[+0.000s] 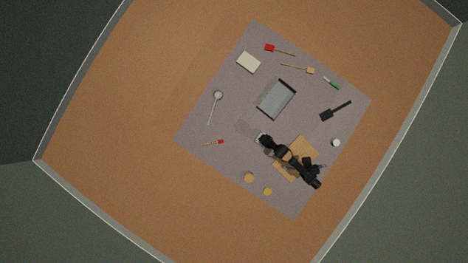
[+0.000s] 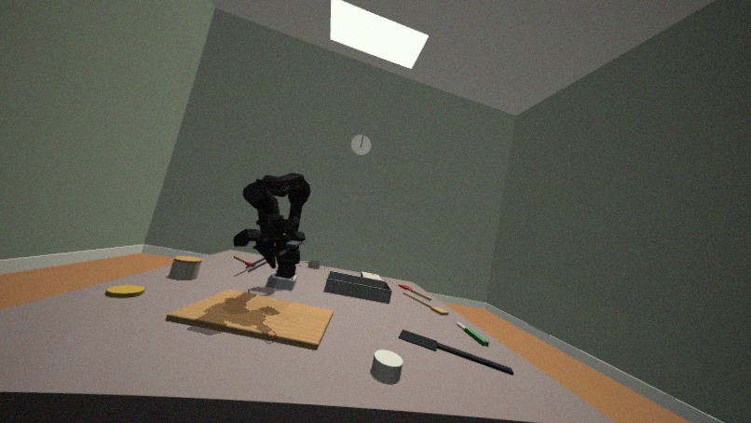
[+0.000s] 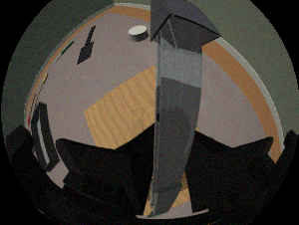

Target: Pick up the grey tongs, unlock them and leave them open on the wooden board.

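The grey tongs (image 3: 173, 89) are held in my gripper (image 3: 168, 177) (image 1: 312, 173) (image 2: 268, 252), which is shut on them. In the wrist view they run as one narrow strip from the fingers up to the looped hinge end, and the arms look closed together. I hold them in the air over the wooden board (image 1: 303, 145) (image 2: 302, 321) (image 3: 114, 120). The roasting tin (image 1: 282, 82) (image 2: 357, 290) (image 3: 40, 128) stands empty beyond the board.
A white cylinder (image 1: 336, 142) (image 2: 387, 366) (image 3: 138, 31) and a black spatula (image 1: 334, 110) (image 2: 452, 350) (image 3: 86, 45) lie near the board. A yellow disc (image 1: 267, 191) (image 2: 125, 290) and a tan-topped cylinder (image 1: 248, 177) (image 2: 184, 267) are on its other side.
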`<action>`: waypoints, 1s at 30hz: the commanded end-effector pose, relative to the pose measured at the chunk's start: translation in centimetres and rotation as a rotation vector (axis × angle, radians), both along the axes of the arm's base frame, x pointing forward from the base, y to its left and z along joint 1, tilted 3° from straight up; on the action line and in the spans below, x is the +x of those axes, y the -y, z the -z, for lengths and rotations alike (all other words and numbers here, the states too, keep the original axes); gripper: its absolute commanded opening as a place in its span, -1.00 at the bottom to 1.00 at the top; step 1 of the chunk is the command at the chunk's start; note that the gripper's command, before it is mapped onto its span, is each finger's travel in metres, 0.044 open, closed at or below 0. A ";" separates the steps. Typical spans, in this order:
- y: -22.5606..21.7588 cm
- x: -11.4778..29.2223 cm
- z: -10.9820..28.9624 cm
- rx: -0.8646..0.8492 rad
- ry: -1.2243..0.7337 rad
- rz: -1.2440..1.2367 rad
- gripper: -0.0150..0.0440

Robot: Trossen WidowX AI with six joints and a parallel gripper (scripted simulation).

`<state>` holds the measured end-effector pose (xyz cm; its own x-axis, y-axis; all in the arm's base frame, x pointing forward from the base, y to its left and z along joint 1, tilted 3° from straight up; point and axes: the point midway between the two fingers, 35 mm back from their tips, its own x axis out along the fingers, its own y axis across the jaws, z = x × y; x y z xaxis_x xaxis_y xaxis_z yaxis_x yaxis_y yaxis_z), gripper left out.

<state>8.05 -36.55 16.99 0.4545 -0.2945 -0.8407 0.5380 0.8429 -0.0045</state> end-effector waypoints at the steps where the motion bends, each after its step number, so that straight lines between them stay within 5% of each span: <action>1: -0.4 -0.3 -1.7 -0.084 0.104 -0.016 -1.00; 10: -1.8 -1.2 -5.2 -0.277 0.310 -0.062 -1.00; 30: -1.9 -1.3 -5.3 -0.281 0.313 -0.063 -1.00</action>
<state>6.69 -34.75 22.00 0.6940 -0.4539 -0.5588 0.5034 0.8609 -0.0739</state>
